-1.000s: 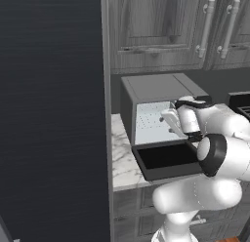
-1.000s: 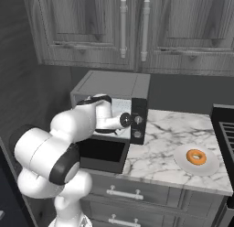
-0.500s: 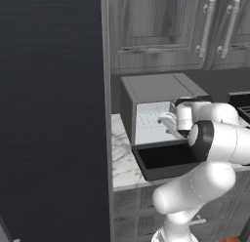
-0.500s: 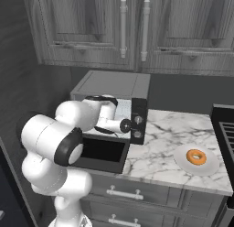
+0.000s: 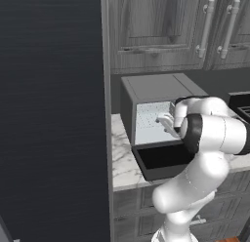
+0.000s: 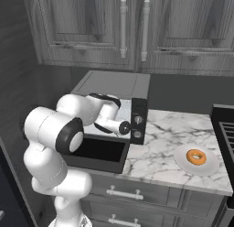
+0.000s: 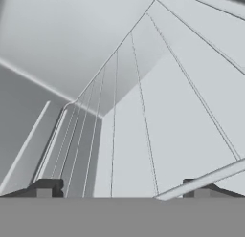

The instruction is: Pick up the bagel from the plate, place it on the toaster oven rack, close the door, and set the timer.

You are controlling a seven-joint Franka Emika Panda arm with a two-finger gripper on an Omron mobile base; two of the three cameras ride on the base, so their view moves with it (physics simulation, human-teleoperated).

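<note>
The bagel (image 6: pixel 197 157) is orange-brown and lies on a white plate (image 6: pixel 185 163) at the right of the marble counter. The grey toaster oven (image 5: pixel 152 88) stands with its door (image 5: pixel 163 159) folded down flat in front. My gripper (image 5: pixel 164 121) reaches into the oven's pale interior, just over the rack (image 5: pixel 147 117). In the hand view the gripper (image 7: pixel 122 192) is open with nothing between its dark fingertips (image 7: pixel 45 188), and the rack's thin wires (image 7: pixel 115 121) run away ahead. The bagel is far to the right of the gripper.
The oven's dark control panel with knobs (image 6: pixel 138 121) faces the counter (image 6: pixel 164 143) between oven and plate. A black stove (image 6: pixel 225 130) borders the counter on the right. A tall dark panel (image 5: pixel 49 114) stands left of the oven, and grey cabinets (image 6: pixel 123 29) hang above.
The hand has shifted a little left, further into the oven opening, and the arm's elbow has swung in closer to the oven. The gripper stays open; the bagel has not moved.
</note>
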